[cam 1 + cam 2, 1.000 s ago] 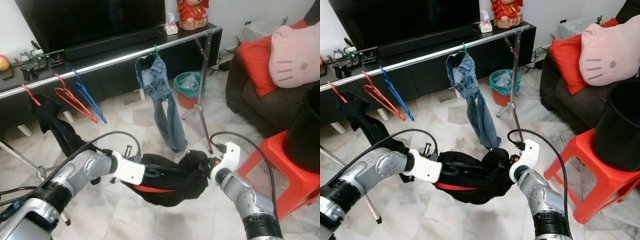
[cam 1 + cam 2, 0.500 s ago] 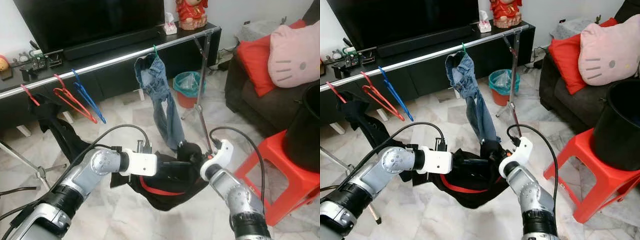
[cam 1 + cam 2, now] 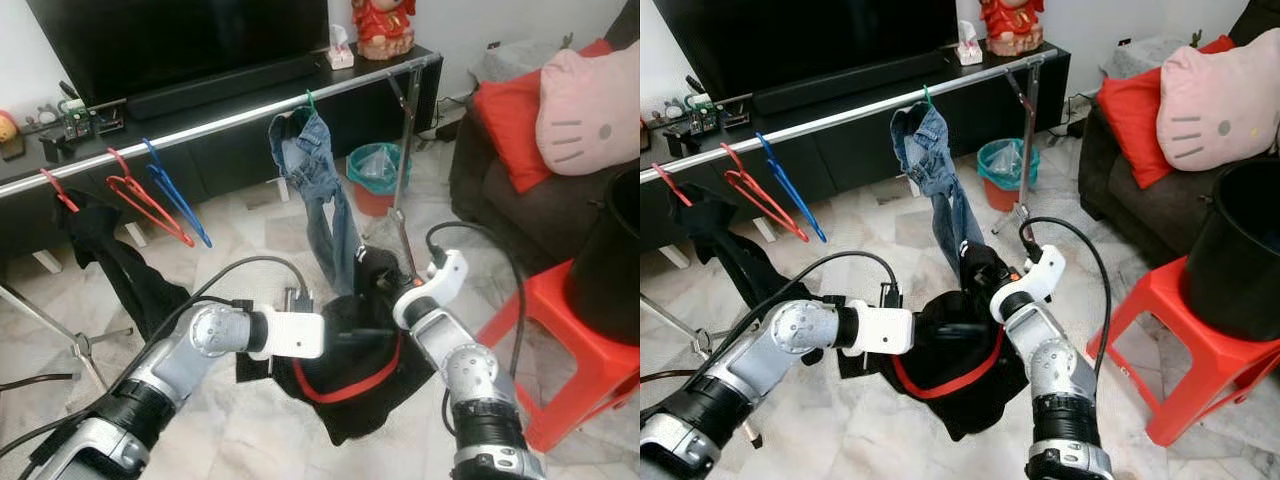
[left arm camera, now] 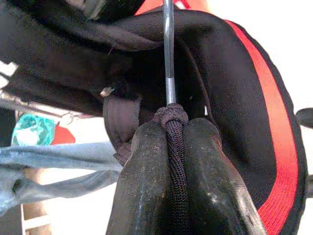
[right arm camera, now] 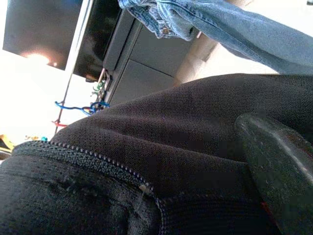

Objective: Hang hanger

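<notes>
A black garment [image 3: 372,408] with a red stripe hangs bunched between my two grippers, low in front of the silver rail [image 3: 200,128]. My left gripper [image 3: 368,333] is shut on a black corded edge of it [image 4: 177,161]. A thin grey hanger wire [image 4: 168,54] runs out from between the fingers [image 4: 146,171]. My right gripper [image 3: 385,282] is buried in the garment's top fold, close under the hanging jeans [image 3: 322,195]. One of its fingers [image 5: 279,161] presses on the zipped black cloth [image 5: 146,147].
Red hangers [image 3: 145,205], a blue hanger [image 3: 180,200] and a dark garment [image 3: 110,260] hang at the rail's left. A red bin [image 3: 378,172] with a teal liner stands by the rail's right post. A red stool [image 3: 585,350] with a black bucket [image 3: 615,250] and a sofa [image 3: 520,200] are at the right.
My right gripper has risen and both have moved toward the rail and jeans. The garment, already sagging between them a second ago, now droops in a bunch with its red stripe looping below.
</notes>
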`<state>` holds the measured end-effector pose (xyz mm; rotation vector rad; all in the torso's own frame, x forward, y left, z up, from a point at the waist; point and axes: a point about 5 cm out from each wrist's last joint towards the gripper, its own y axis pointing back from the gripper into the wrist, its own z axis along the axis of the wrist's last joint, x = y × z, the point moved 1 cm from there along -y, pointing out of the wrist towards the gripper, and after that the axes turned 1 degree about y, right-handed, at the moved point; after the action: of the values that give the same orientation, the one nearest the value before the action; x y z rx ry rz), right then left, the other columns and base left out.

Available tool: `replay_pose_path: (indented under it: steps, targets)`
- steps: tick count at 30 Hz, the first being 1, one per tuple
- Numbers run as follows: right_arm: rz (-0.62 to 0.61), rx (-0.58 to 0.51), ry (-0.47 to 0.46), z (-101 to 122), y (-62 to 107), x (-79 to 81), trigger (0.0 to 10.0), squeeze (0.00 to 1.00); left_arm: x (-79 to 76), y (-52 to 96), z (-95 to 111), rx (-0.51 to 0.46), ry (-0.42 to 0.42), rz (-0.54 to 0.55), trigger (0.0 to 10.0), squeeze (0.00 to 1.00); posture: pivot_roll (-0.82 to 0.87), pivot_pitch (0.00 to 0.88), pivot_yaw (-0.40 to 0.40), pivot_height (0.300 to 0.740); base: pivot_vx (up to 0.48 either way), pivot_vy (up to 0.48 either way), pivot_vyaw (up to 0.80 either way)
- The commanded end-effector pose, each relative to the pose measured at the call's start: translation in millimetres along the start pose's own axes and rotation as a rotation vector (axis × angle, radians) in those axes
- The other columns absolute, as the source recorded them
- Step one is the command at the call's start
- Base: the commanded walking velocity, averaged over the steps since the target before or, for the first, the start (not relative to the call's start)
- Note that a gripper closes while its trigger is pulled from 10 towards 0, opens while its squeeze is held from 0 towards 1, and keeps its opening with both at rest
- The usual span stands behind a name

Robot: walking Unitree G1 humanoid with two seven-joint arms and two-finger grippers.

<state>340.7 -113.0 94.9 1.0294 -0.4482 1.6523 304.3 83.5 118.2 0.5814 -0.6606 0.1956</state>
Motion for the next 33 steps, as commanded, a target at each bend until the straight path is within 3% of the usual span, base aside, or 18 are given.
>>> replay_pose_path:
  steps: [1, 9, 18, 23, 28, 29, 30, 33]
  targets:
    - [-0.004, 0.002, -0.004, -1.1, 2.3, 1.1, 10.0, 0.00, 10.4, 7.1, -3.5, 0.042, -0.029, 0.033, 10.0, 0.00, 0.07, 0.030, 0.089, 0.740, 0.000, 0.000, 0.00]
    - [-0.030, -0.013, 0.017, 5.5, 8.3, -5.5, 10.0, 0.00, 12.1, 11.2, -15.3, 0.141, -0.047, 0.025, 10.0, 0.00, 0.07, 0.025, 0.090, 0.740, 0.000, 0.000, 0.00]
    - [-0.064, -0.027, 0.035, 11.3, 13.0, -11.5, 10.0, 0.00, 20.9, 17.0, -30.4, 0.260, -0.065, 0.094, 10.0, 0.00, 0.07, 0.023, 0.092, 0.740, 0.000, 0.000, 0.00]
    - [-0.054, -0.022, 0.016, 7.8, 11.5, -6.8, 10.0, 0.00, 23.4, 12.3, -23.8, 0.204, -0.008, 0.128, 10.0, 0.00, 0.06, 0.023, 0.092, 0.740, 0.000, 0.000, 0.00]
    - [-0.035, 0.001, -0.020, -2.3, 10.1, -1.6, 10.0, 0.00, 33.7, 9.4, -15.2, 0.161, -0.014, 0.231, 10.0, 0.00, 0.07, 0.028, 0.089, 0.740, 0.000, 0.000, 0.00]
    - [-0.042, 0.007, -0.025, -6.4, 10.3, -3.0, 10.0, 0.00, 38.8, 7.5, -7.9, 0.096, 0.051, 0.287, 10.0, 0.00, 0.07, 0.029, 0.089, 0.740, 0.000, 0.000, 0.00]
    - [-0.042, 0.007, -0.025, -6.4, 10.3, -3.0, 10.0, 0.00, 38.8, 7.5, -7.9, 0.096, 0.051, 0.287, 10.0, 0.00, 0.07, 0.029, 0.089, 0.740, 0.000, 0.000, 0.00]
    - [-0.067, 0.012, -0.032, -10.6, 12.3, -9.4, 10.0, 0.00, 39.6, 6.7, 6.0, -0.029, 0.145, 0.288, 10.0, 0.00, 0.07, 0.031, 0.089, 0.740, 0.000, 0.000, 0.00]
